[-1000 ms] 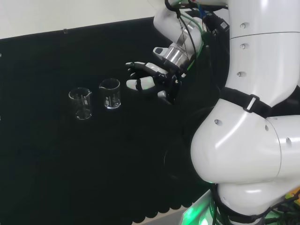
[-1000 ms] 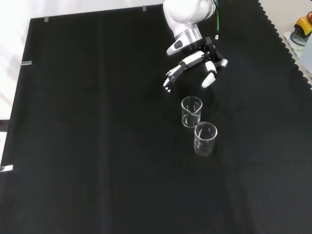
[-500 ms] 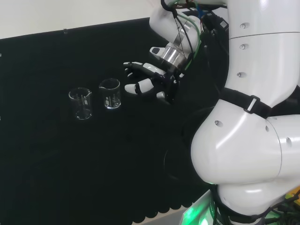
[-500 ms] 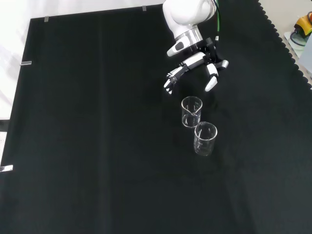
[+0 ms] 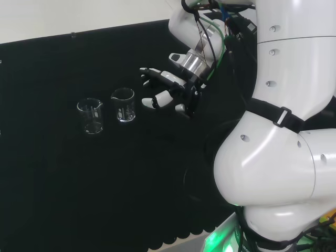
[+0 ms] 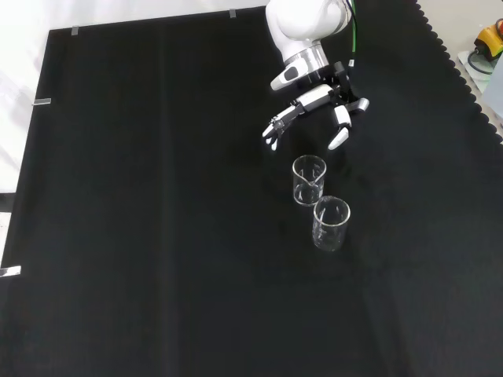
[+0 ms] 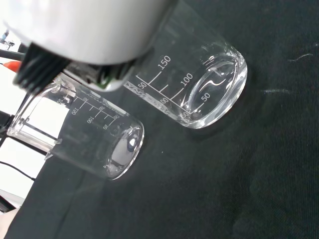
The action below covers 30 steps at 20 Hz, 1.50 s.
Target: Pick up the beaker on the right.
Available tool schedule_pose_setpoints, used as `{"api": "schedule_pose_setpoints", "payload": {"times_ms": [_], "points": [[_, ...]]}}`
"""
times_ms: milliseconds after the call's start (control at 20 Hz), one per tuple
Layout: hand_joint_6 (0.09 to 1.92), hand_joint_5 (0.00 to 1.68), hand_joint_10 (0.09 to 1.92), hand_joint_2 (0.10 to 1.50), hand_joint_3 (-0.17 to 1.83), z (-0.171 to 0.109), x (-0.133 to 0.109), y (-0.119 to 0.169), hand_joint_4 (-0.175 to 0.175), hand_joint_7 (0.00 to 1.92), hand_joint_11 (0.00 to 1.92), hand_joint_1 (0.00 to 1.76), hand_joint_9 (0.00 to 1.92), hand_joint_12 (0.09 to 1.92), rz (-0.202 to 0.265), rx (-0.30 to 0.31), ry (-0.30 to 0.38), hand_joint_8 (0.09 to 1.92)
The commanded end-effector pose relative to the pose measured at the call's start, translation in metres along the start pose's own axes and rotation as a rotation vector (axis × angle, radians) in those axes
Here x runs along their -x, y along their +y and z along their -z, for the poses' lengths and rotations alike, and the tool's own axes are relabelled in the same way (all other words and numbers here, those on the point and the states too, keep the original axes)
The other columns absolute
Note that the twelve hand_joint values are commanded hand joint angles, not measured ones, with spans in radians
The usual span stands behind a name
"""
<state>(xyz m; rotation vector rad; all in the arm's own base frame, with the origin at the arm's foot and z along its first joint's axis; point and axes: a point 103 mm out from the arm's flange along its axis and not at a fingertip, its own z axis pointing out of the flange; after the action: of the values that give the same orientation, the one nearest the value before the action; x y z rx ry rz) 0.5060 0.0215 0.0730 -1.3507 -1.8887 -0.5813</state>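
Two empty clear glass beakers stand upright side by side on the black cloth. In the head view the right beaker (image 5: 124, 105) is the one nearer the hand (image 5: 170, 90); the left beaker (image 5: 90, 116) stands beyond it. The hand hovers a short gap to the right of the right beaker, fingers spread and thumb apart, holding nothing. In the front view the hand (image 6: 318, 108) is just above the nearer beaker (image 6: 309, 181), with the other beaker (image 6: 331, 223) below. The wrist view looks at both beakers close up, the nearer beaker (image 7: 199, 84) and the farther beaker (image 7: 89, 144).
The arm's own big white links (image 5: 283, 131) stand at the head view's right. The cloth's scalloped edge (image 6: 464, 75) runs down the front view's right side, with small coloured items (image 6: 489, 43) beyond it. Bare black cloth (image 6: 157, 236) spreads to the left of the beakers.
In the head view the hand has hardly moved. Both beakers stand where they were.
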Motion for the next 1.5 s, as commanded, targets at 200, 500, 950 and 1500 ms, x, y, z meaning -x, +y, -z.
{"api": "schedule_pose_setpoints", "payload": {"times_ms": [200, 500, 950, 1500], "points": [[0.09, 0.26, 0.60, 0.29, 1.17, -0.008, 0.001, 0.000, -0.050, 0.25, 0.00, 1.02, 0.40, 1.31, 0.007, -0.033, 0.040, 0.63], [0.09, 0.30, 0.60, 0.29, 1.19, 0.000, 0.007, -0.008, -0.050, 0.30, 0.00, 1.03, 0.42, 1.31, 0.013, -0.012, 0.098, 0.65], [0.09, 0.29, 0.60, 0.28, 1.20, 0.004, 0.009, -0.014, -0.052, 0.29, 0.00, 1.02, 0.42, 1.30, 0.028, 0.001, 0.125, 0.64], [0.09, 0.28, 0.59, 0.28, 1.19, -0.011, 0.006, -0.006, -0.054, 0.26, 0.01, 1.00, 0.42, 1.31, 0.033, 0.002, 0.150, 0.63]]}}
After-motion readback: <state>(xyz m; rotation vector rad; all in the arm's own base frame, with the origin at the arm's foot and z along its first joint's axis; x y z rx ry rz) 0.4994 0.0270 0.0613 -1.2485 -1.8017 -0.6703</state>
